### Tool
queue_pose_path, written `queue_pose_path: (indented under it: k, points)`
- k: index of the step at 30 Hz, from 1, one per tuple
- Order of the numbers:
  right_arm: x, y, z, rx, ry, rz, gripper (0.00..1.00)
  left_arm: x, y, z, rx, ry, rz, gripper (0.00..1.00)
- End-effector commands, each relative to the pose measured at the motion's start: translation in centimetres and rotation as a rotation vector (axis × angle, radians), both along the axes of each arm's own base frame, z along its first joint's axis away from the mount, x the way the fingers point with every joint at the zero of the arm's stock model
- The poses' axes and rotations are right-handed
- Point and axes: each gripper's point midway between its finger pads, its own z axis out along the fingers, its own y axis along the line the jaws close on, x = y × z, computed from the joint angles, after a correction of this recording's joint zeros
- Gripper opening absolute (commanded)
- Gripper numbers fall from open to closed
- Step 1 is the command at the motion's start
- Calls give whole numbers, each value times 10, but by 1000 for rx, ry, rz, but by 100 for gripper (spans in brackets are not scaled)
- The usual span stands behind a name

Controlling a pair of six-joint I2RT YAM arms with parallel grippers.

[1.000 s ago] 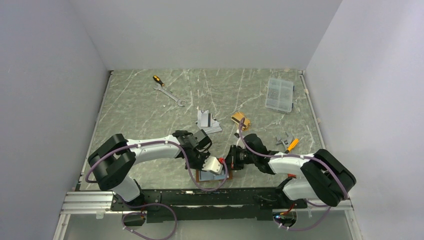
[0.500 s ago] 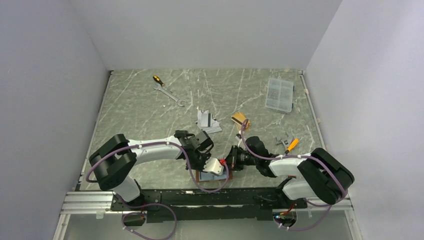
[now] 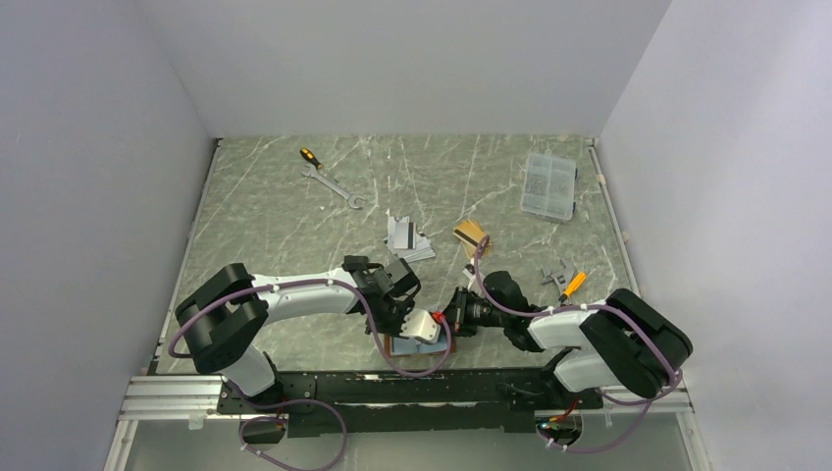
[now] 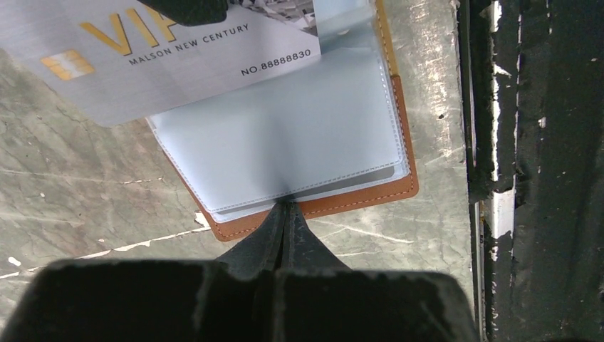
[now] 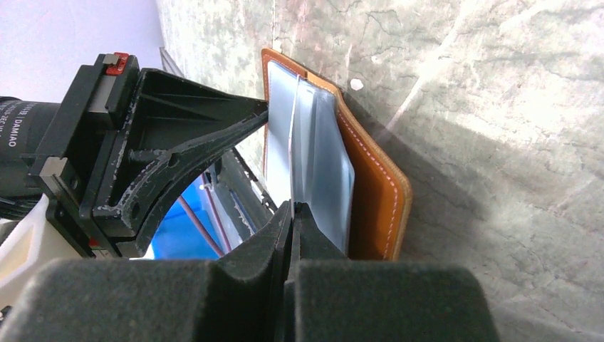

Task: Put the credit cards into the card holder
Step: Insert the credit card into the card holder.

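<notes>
Pinched clear sleeve of open card holder (image 4: 335, 203) at near edge of surface (image 3: 275, 226) with left claw (image 4: 285, 214), fingers together on it, clamped right claw (image 5: 292, 210) on silver card (image 4: 164, 64) slanted over the sleeves, left other credit cards (image 3: 407, 238) farther away, mid-surface.

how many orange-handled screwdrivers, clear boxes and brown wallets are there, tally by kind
orange-handled screwdrivers: 2
clear box: 1
brown wallet: 1
total: 4
</notes>
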Motion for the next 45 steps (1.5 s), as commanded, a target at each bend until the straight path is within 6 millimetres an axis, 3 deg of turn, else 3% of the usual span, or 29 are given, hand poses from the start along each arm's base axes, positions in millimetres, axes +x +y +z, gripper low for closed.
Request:
queue_pose_path:
  k: [1, 20, 45]
  points:
    - [3, 9, 13, 66, -42, 6, 0, -14, 26, -27, 119, 50, 18, 0]
    - [-5, 16, 10, 72, -15, 1, 0, -16, 30, -32, 134, 43, 41, 0]
    - [-19, -7, -33, -178, 136, -54, 0, -18, 30, -29, 132, 48, 29, 0]
